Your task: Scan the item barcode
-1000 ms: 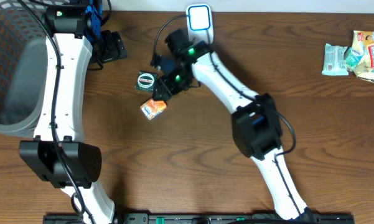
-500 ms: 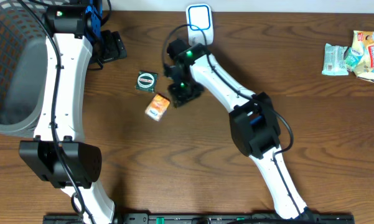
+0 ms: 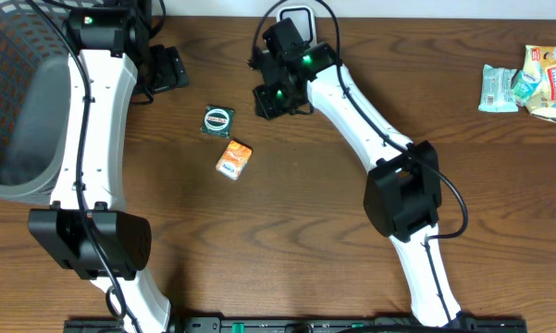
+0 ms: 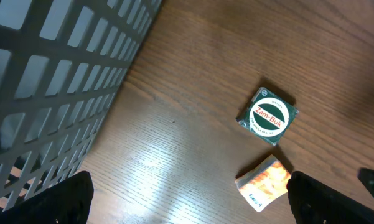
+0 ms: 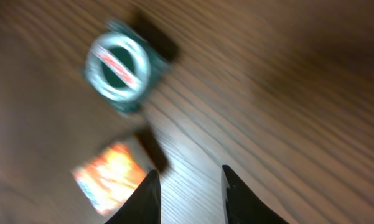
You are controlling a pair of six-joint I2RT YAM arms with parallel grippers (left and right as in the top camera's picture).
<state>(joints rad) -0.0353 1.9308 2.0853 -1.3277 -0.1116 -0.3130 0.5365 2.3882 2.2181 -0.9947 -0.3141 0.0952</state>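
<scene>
A brown wooden surface fills the overhead view, with a dark mesh basket at its left edge. The white left arm runs along the basket's side toward the far edge. The left gripper stands wide open there, its two fingertips at the bottom corners of the left wrist view with bare wood and the orange box in view between them. The right arm reaches from the near edge up to the far middle. The right gripper hangs over the wood with its fingers a narrow gap apart. Wood grain shows between them, so it grips nothing. A white scanner stands at the far edge, partly covered by the right arm's wrist. Crumpled snack packets lie at the far right, well apart from everything else. The green tin, square with a round white-ringed label reading Zam-Buk, lies flat on the surface just left of the right gripper. The orange box lies near the tin on its nearer side, not touching it and clear of both grippers. The right wrist view is blurred, but it shows the tin and the box to the left of the fingers, not between them.
</scene>
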